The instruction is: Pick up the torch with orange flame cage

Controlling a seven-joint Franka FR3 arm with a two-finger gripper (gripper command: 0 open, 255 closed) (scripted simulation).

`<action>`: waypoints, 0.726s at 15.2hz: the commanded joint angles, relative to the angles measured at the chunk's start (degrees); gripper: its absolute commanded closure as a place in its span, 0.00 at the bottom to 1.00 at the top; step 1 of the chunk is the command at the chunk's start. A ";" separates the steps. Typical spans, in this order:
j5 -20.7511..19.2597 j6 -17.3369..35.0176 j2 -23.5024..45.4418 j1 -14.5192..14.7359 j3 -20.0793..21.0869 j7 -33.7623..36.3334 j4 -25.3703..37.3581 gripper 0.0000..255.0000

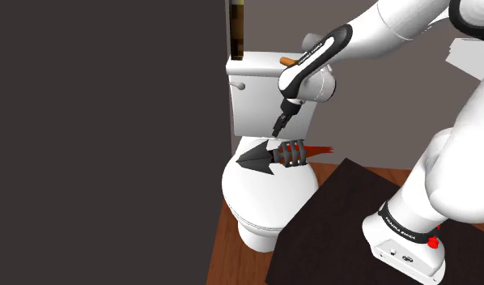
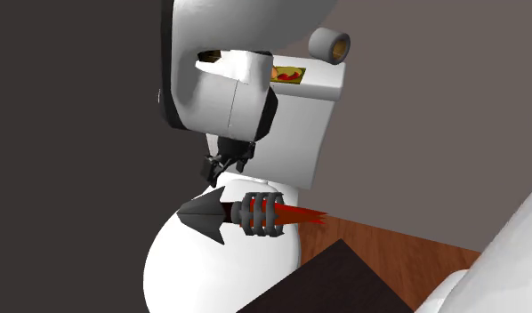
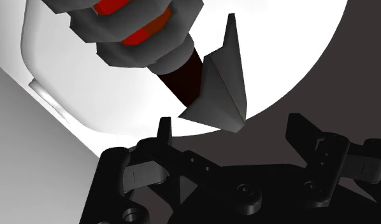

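Note:
The torch lies on its side on the white toilet lid. It has a dark grey cone-shaped end, a dark shaft, a grey cage around a red-orange flame, and a red flame tip pointing to the shoulder view's right. My gripper hangs just above the shaft, near the cone end. In the wrist view the fingers stand wide apart, the gripper is open, and the cone lies ahead of the gap, untouched. The second exterior view shows the gripper a short way above the torch.
The toilet tank rises right behind the lid, with a small orange item on top and a paper roll at its far corner. A dark wall closes the shoulder view's left. The dark stand top adjoins the bowl over a wooden floor.

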 commanded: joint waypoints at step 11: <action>20.77 4.30 18.78 -6.22 8.31 -21.10 12.40 0.00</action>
